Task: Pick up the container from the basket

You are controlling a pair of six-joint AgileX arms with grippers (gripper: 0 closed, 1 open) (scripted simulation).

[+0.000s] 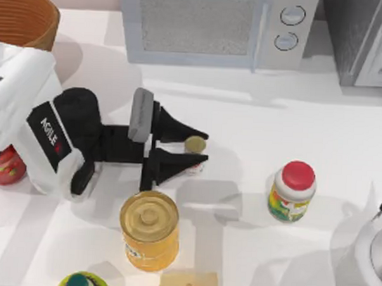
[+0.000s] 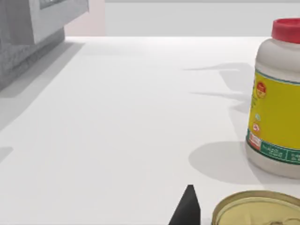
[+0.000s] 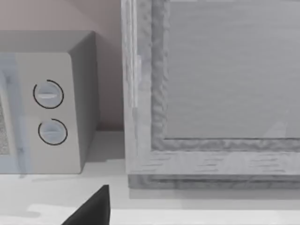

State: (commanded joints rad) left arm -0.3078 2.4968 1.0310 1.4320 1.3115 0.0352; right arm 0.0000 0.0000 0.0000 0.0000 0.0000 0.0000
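My left gripper [image 1: 194, 149] is closed on the container [image 1: 195, 144], pinching it between both fingers — well clear of the basket [image 1: 22, 16] at ten o'clock, with the yellow can [image 1: 149, 230] at seven. My right arm [image 1: 373, 249] sits parked at the table's right edge — I cannot tell how its fingers stand.

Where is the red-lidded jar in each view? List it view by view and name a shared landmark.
Top view: the red-lidded jar stands right of centre, to the right of the yellow can.
Left wrist view: the jar stands close, just beyond the yellow can's top.
Right wrist view: it faces the microwave dials, not the jar.
Shared landmark: the yellow can; the microwave ties in the right wrist view.
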